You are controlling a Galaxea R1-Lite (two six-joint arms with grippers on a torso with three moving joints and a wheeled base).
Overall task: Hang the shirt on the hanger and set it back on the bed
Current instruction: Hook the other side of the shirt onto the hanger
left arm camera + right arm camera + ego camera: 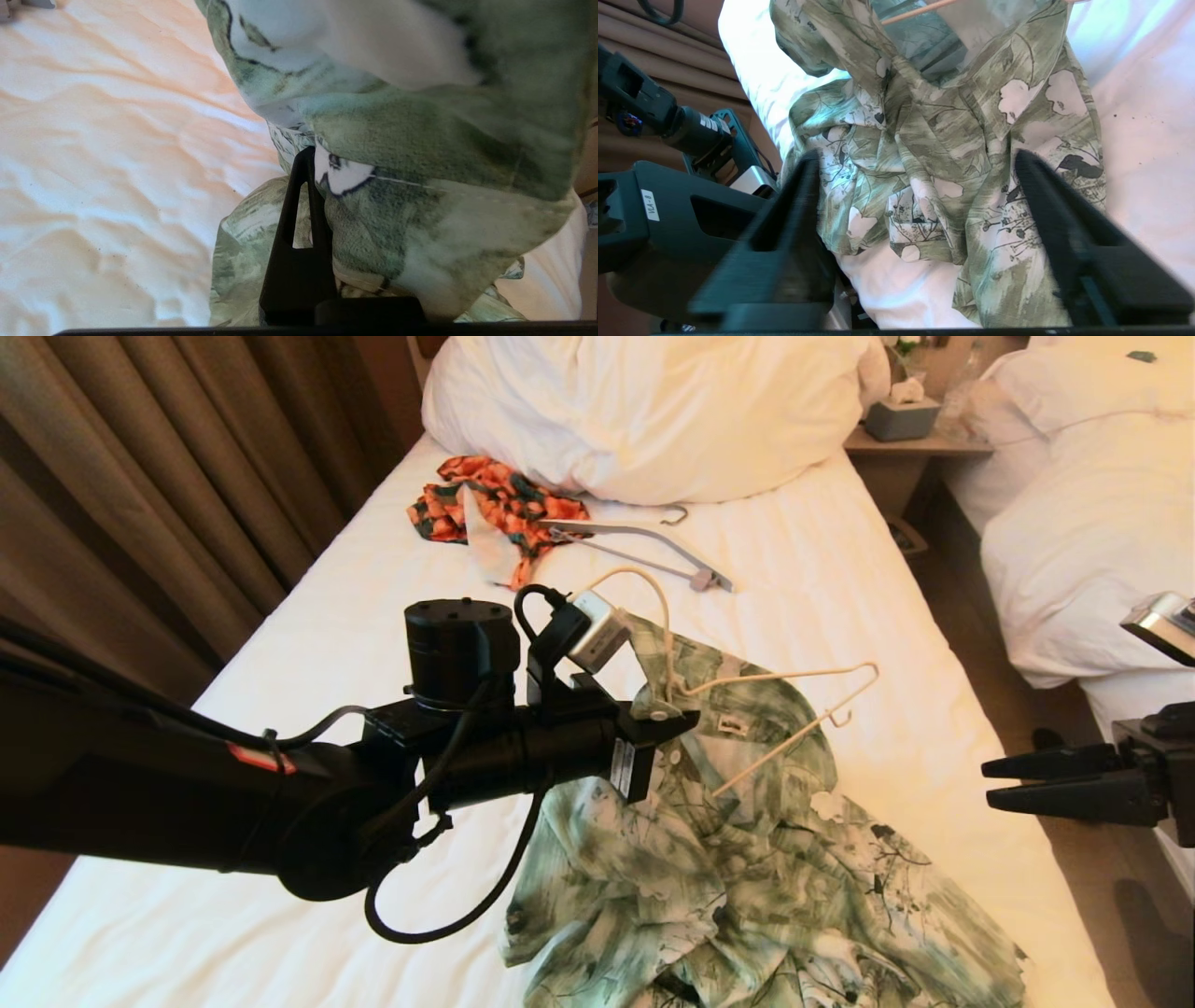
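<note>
The green-and-white leaf-print shirt (747, 887) lies crumpled on the bed (308, 635), its collar end raised. My left gripper (667, 709) is shut on that raised fabric beside the neck of the cream-white hanger (794, 677). The hanger's hook curves up behind the gripper; one shoulder and the bottom bar stick out bare to the right, the other shoulder is hidden by cloth. In the left wrist view the shirt (411, 140) covers one finger of the gripper (317, 158). My right gripper (990, 782) hovers open off the bed's right edge, the shirt (924, 154) beyond its fingers (915, 156).
An orange-and-dark-green garment (495, 509) and a thicker grey hanger (644, 546) lie near the big white pillow (653, 411). A nightstand with a tissue box (901, 418) and a second bed (1083, 504) stand to the right. Curtains (140, 476) hang along the left.
</note>
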